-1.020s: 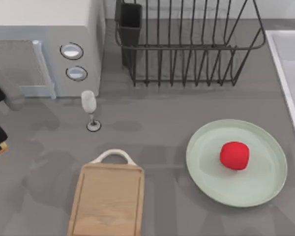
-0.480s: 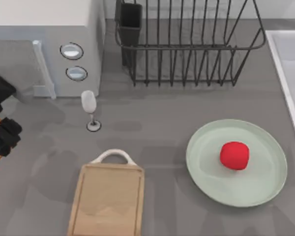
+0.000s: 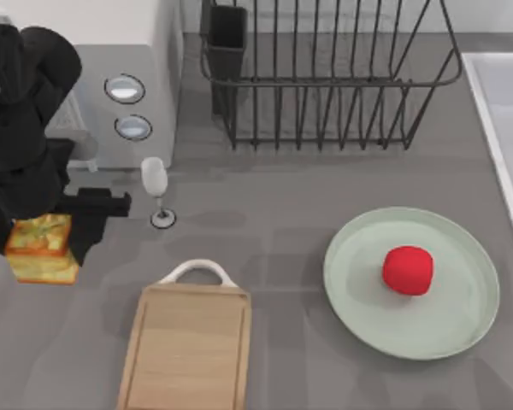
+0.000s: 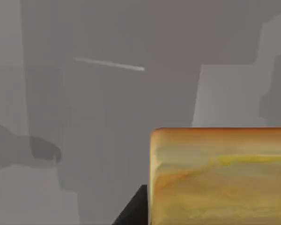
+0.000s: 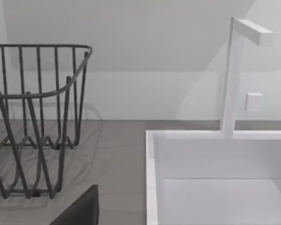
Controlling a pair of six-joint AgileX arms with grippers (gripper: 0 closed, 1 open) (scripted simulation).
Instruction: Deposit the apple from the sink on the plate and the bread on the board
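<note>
The bread point(image 3: 41, 248) is gripped in the left claw point(image 3: 44, 243) at the worktop's left edge, held clear for carrying right to the board point(image 3: 188, 350). The apple point(image 3: 408, 270) is seated on the plate point(image 3: 359, 299).

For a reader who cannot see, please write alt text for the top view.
The left gripper holds a golden-topped cube of bread at the table's left, beside the light wooden cutting board, which lies bare. A small red apple sits on the round mint-green plate at the right.
</note>
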